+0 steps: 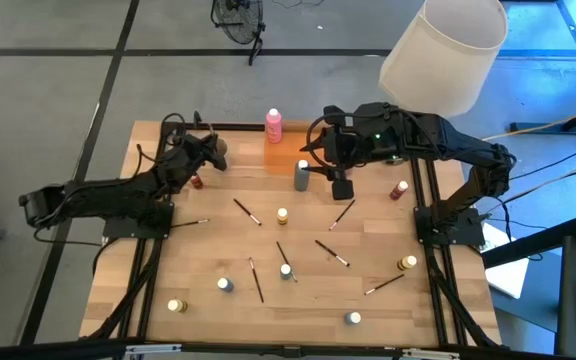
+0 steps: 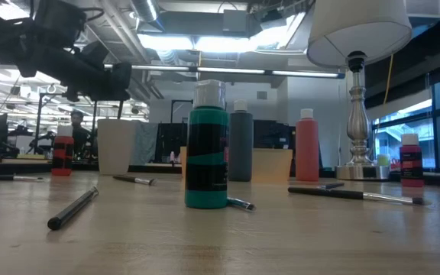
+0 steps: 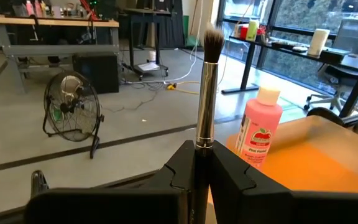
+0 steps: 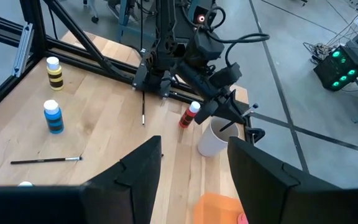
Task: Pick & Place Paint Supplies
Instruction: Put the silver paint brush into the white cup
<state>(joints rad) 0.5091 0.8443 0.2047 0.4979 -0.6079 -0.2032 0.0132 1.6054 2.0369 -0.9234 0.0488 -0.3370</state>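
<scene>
an open lab or workshop: polished concrete floor (image 1: 68,90), workbenches (image 3: 55,25) crowded with gear, a floor fan (image 3: 72,112), exposed ceiling ducts (image 2: 197,57), large windows (image 2: 403,122).

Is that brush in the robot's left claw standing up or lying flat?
Upright. In the left wrist view the brush rises straight from the shut left gripper, bristles on top, beside the pink bottle.

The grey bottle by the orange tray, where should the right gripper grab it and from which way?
Grip the grey bottle around its straight body, below the white cap, coming from above or from the right gripper's side. It stands upright at the orange tray's edge, so a level squeeze across the round body looks steadiest.
</scene>
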